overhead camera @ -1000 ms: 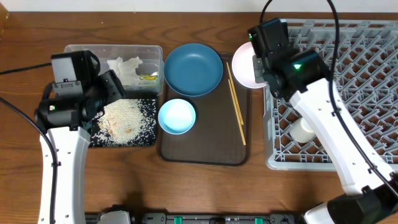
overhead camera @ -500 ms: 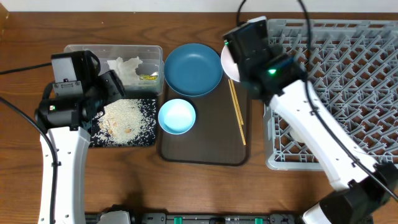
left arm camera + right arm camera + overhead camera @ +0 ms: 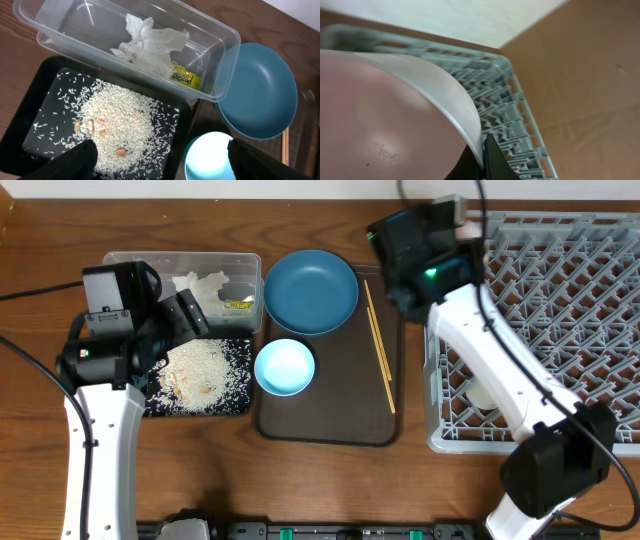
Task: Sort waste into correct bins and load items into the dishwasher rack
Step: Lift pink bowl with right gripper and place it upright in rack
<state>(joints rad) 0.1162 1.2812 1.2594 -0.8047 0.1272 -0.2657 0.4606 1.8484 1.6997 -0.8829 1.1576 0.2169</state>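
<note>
At the right end effector (image 3: 482,160), the grip is clamped on the rim of a white-cream round bowl (image 3: 385,125), held over the far-left corner of the large grey plastic lattice dishwasher rack (image 3: 505,100). Best lower it on edge between upright pegs (image 3: 560,300) before releasing. Left of the rack, the left end effector (image 3: 162,160) hangs spread apart.

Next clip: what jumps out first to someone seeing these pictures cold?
The big grey rack fills the right side, and the right gripper holds a white bowl by its rim at the rack's far-left corner. At left, a heap of rice lies in the black tray, beside the clear tub holding tissue and a yellow wrapper.
</note>
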